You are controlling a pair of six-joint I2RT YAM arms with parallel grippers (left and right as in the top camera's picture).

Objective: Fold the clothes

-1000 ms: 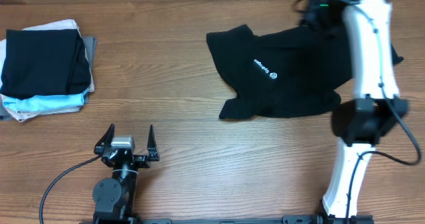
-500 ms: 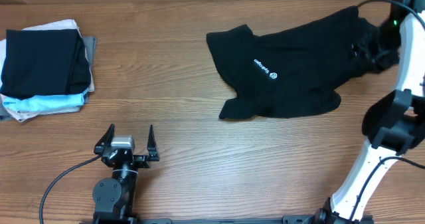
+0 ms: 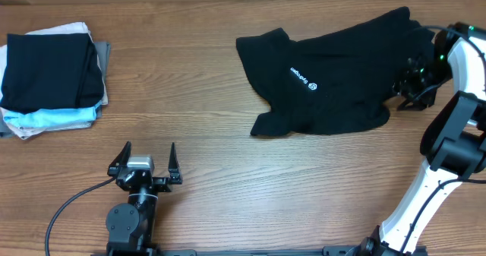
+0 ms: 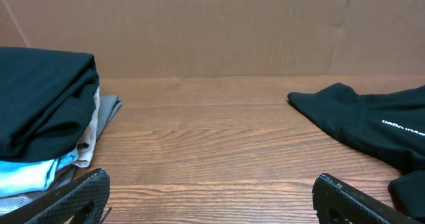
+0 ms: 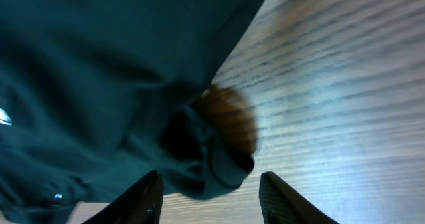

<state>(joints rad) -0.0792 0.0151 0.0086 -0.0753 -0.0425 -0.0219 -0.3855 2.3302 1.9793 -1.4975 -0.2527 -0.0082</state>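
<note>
The black T-shirt (image 3: pixel 330 74) lies crumpled on the wooden table at the upper right, its small white logo (image 3: pixel 302 78) facing up. It also shows at the right of the left wrist view (image 4: pixel 372 121) and fills the upper left of the right wrist view (image 5: pixel 99 78). My right gripper (image 3: pixel 414 89) hovers at the shirt's right edge, open, with a bunched fold of fabric (image 5: pixel 219 157) just ahead of its fingertips (image 5: pixel 211 184). My left gripper (image 3: pixel 144 165) rests open and empty near the front edge (image 4: pixel 211 201), far from the shirt.
A stack of folded garments (image 3: pixel 53 77), black on top with pale blue, white and grey below, sits at the far left and shows in the left wrist view (image 4: pixel 46 124). A brown wall (image 4: pixel 212 24) backs the table.
My right arm has swung from over the shirt's right part out to the right and come down at the shirt's right edge. The shirt's right side is now uncovered. The left arm has not moved.
</note>
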